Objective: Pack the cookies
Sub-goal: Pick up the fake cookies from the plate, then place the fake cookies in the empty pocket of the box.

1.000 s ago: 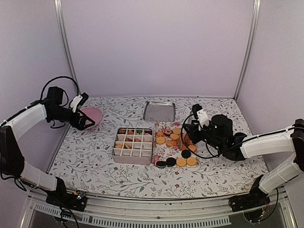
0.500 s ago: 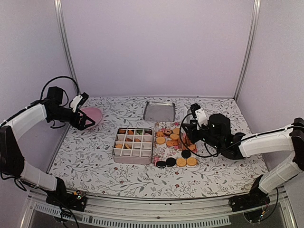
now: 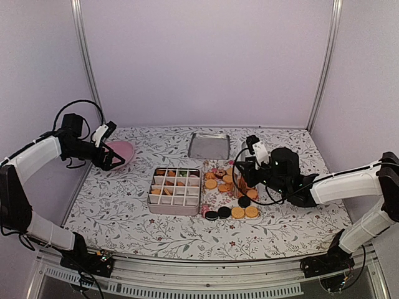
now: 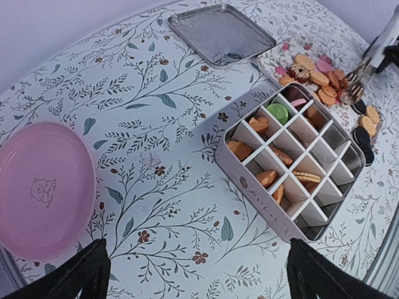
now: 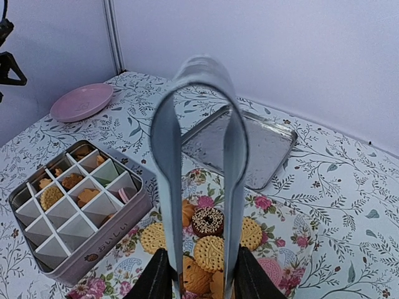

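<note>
Cookies lie heaped on a flowered mat on the bench, just right of a divided box. A few already sit in some of its compartments, while several others look bare. The right gripper hangs over the heap, its fingers clenched on a pair of metal tongs. The tips of the tongs point down at the cookies, but whether they hold one is hidden. The step in hand looks like picking up a cookie. Next, the tongs must pinch a single cookie, lift it and carry it left to a bare compartment. The left gripper hovers by the pink plate, fingers spread, grasping nothing.
</note>
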`<state>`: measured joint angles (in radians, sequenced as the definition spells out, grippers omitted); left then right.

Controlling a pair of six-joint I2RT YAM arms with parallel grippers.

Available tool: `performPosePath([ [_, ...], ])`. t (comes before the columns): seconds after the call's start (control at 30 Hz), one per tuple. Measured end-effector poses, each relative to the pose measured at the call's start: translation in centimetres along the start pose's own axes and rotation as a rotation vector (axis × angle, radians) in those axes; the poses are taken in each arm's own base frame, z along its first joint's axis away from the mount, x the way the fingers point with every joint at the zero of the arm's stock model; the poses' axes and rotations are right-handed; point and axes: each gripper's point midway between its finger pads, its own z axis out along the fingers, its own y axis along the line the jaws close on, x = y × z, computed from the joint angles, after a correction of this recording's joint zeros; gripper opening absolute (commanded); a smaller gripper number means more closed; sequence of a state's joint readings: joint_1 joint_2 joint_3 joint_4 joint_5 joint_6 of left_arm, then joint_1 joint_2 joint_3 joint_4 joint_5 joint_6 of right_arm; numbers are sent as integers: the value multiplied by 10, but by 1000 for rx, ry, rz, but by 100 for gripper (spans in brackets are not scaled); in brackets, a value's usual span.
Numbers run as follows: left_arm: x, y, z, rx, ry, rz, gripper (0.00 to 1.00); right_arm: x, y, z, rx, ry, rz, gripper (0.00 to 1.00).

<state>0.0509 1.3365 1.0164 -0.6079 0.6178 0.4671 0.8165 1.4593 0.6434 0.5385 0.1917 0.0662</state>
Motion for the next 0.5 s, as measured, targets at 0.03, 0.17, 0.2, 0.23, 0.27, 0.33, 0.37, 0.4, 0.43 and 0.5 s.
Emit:
performPosePath([
  [0.03,0,0,0,0,0,0,99,0,1,0,-2,0,-1,28],
  [0.17,0,0,0,0,0,0,99,-6,7,-3,-18,-2,-7,26],
  [0.2,0,0,0,0,0,0,99,-10,9,-5,-22,-9,-10,26],
  [0.23,0,0,0,0,0,0,99,-15,12,-6,-30,-18,-13,27],
  [0.27,0,0,0,0,0,0,99,-21,14,-7,-36,-29,-16,27],
  [0.33,0,0,0,0,0,0,99,-40,23,-11,-55,-66,-23,27],
  [0.37,0,0,0,0,0,0,99,-50,28,-13,-66,-87,-26,27],
  [0.4,0,0,0,0,0,0,99,-58,33,-14,-77,-105,-27,27],
  [0.43,0,0,0,-1,0,0,99,-69,40,-16,-94,-128,-28,27],
  [0.5,0,0,0,-1,0,0,99,-86,55,-18,-127,-161,-29,27],
])
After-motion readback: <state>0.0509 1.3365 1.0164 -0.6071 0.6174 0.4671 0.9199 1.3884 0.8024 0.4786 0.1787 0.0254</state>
